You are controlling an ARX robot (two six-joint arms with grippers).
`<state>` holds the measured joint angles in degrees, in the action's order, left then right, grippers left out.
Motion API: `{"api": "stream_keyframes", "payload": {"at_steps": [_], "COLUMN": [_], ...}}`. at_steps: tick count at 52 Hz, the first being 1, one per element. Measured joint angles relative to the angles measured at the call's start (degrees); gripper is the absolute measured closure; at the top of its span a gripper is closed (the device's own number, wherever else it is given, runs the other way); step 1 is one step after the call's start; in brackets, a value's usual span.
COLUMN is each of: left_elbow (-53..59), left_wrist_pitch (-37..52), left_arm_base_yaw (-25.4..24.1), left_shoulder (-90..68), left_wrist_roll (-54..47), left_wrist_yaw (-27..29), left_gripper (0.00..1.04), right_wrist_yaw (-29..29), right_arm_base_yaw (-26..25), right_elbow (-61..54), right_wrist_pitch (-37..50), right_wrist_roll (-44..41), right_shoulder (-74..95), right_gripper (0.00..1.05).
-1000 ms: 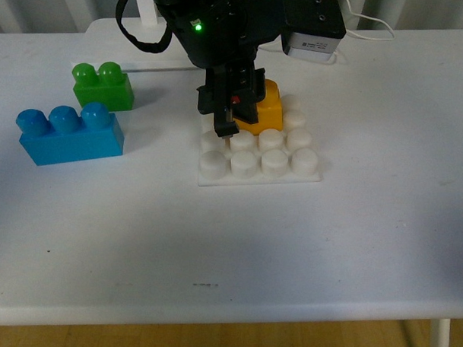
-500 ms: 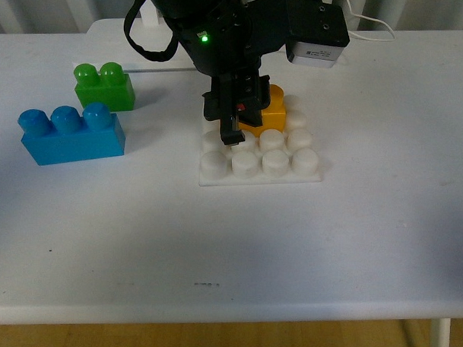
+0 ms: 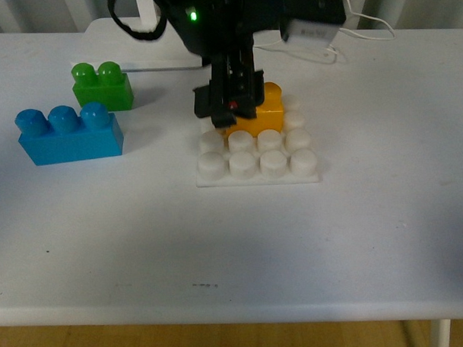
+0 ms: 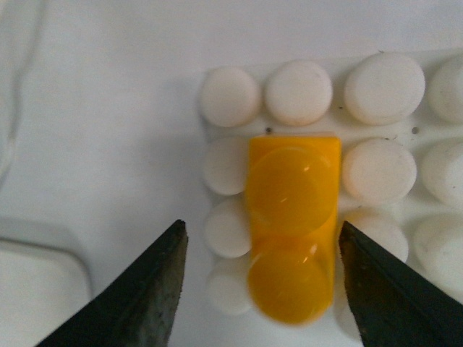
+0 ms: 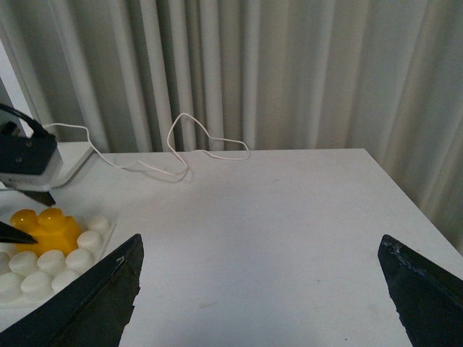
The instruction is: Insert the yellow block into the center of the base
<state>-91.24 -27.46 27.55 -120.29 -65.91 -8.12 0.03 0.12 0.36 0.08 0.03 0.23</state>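
Note:
The yellow block (image 3: 266,111) sits pressed onto the studs of the white base (image 3: 245,166), in its middle columns towards the far side. My left gripper (image 3: 228,113) hangs right over the block, open. In the left wrist view the two dark fingers stand either side of the yellow block (image 4: 293,188) with a gap on each side, and white studs of the base (image 4: 383,87) ring it. My left gripper (image 4: 260,225) touches nothing. My right gripper (image 5: 260,242) is open over bare table, with the yellow block (image 5: 43,224) and base (image 5: 65,264) far off to one side.
A green two-stud brick (image 3: 103,85) and a longer blue brick (image 3: 69,133) stand left of the base. A white cable (image 3: 371,28) trails across the far right of the table. Grey curtains (image 5: 289,72) hang behind the table's far edge.
My left gripper has lifted a little above the base. The yellow block has stayed seated on the studs.

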Motion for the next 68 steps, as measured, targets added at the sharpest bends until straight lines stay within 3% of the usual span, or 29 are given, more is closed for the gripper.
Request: {"api": "stream_keyframes", "payload": {"at_steps": [9,25,30,40,49,55,58,61,68], "left_elbow": [5.5,38.7,49.5,68.9,81.6,82.3,83.7,85.6,87.3], "left_wrist_pitch": [6.0,38.2,46.4,57.6,50.2,50.0,54.3,57.5,55.4], "left_arm_base_yaw": [1.2,3.3,1.6,-4.5,-13.4,-14.3,-15.7,-17.7,-20.3], "left_shoulder": [14.6,41.4,48.9,63.0,79.5,81.5,81.8,83.5,88.2], "left_wrist_roll": [-2.6,1.0,4.8,16.8,38.5,46.1,51.6,58.9,63.8], "left_wrist_yaw": [3.9,18.6,24.9,32.4,30.3,29.8,23.9,17.8,15.1], "left_gripper": [0.05,0.06,0.06,0.06,0.06,0.06,0.14,0.28,0.55], "right_wrist_yaw": [0.0,0.0,0.0,0.0,0.0,-0.2,-0.1,-0.1,0.0], "right_arm_base_yaw": [0.0,0.0,0.0,0.0,0.0,0.0,0.0,0.0,0.0], "right_elbow": [0.0,0.0,0.0,0.0,0.0,0.0,0.0,0.0,0.0], "right_wrist_pitch": [0.0,0.0,0.0,0.0,0.0,0.0,0.0,0.0,0.0], "right_wrist_roll": [0.0,0.0,0.0,0.0,0.0,0.0,0.0,0.0,0.0], "right_shoulder": [0.0,0.0,0.0,0.0,0.0,0.0,0.0,0.0,0.0], "right_gripper": [0.09,0.09,0.09,0.09,0.09,0.09,0.09,0.09,0.09]}}
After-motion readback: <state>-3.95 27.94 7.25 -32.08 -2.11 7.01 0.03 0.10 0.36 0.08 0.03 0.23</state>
